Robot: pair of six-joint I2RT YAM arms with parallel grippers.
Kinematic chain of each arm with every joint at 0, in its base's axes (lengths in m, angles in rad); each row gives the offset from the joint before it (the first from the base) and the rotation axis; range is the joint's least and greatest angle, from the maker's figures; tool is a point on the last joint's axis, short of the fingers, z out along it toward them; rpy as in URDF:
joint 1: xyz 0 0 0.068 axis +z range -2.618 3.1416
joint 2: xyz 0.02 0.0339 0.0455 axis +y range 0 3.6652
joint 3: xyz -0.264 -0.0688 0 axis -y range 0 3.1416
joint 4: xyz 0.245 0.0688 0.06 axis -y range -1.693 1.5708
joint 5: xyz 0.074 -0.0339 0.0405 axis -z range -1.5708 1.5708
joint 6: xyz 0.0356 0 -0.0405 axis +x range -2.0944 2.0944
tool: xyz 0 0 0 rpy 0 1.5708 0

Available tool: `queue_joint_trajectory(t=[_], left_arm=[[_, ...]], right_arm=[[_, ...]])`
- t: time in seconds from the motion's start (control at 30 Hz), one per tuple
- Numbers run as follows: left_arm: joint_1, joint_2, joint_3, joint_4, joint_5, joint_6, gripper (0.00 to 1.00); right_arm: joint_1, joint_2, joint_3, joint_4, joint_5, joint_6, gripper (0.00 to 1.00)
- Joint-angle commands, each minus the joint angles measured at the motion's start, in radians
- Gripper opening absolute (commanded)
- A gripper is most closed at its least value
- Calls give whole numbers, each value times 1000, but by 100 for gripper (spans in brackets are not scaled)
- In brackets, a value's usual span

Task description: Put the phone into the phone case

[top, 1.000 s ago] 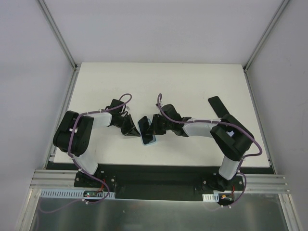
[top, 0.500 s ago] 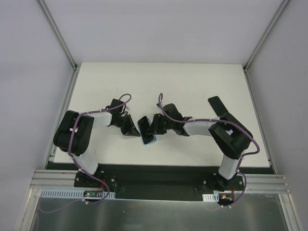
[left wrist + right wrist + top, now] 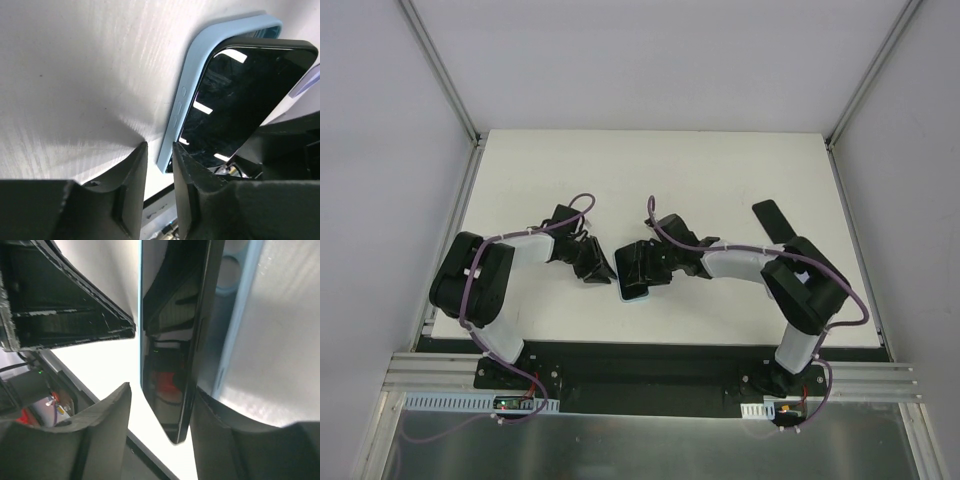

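A light-blue phone case [image 3: 195, 70] lies on the white table with a black phone [image 3: 235, 100] tilted in it, one long edge raised. In the top view the case [image 3: 636, 297] and the phone [image 3: 629, 284] sit between the two arms. My left gripper [image 3: 160, 152] [image 3: 599, 272] stands narrowly open, with the case's near corner just past its tips and untouched. My right gripper [image 3: 162, 390] [image 3: 638, 266] is open around the phone [image 3: 170, 340]. The phone leans against its right finger, clear of the left one. The case [image 3: 240, 305] lies behind it.
A flat black strip [image 3: 775, 220] lies on the table [image 3: 720, 170] at the back right, by the right arm's elbow. The left gripper's body [image 3: 65, 305] is close on the phone's other side. The black base rail [image 3: 640, 360] runs along the near edge.
Both grippers have opened: the left from shut to a narrow gap, the right away from the phone's face. The phone and case have shifted slightly toward the near right.
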Motion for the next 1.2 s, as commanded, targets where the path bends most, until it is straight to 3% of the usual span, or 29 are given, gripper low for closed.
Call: queue_joint_trajectory(t=[0.0,0.1,0.3,0.63,0.87,1.0,1.17], left_arm=[[-11,-48,6,-65,-140,18,33],[-11,-69,29,-89,-171,24,42],[-12,-66,78,-97,-162,31,45],[-28,-14,169,-99,-122,90,48],[-60,33,161,-97,-138,90,47],[-83,70,166,-97,-137,90,44],[-104,78,163,-99,-154,82,40]], right_arm=[[-2,-118,77,-230,77,-59,53],[-14,-173,68,-252,74,-58,57],[-37,-206,71,-307,115,-102,57],[-69,-120,74,-227,39,-165,30],[-68,-45,57,-192,6,-150,25],[-68,-5,45,-164,0,-147,15],[-59,38,11,-140,6,-142,9]])
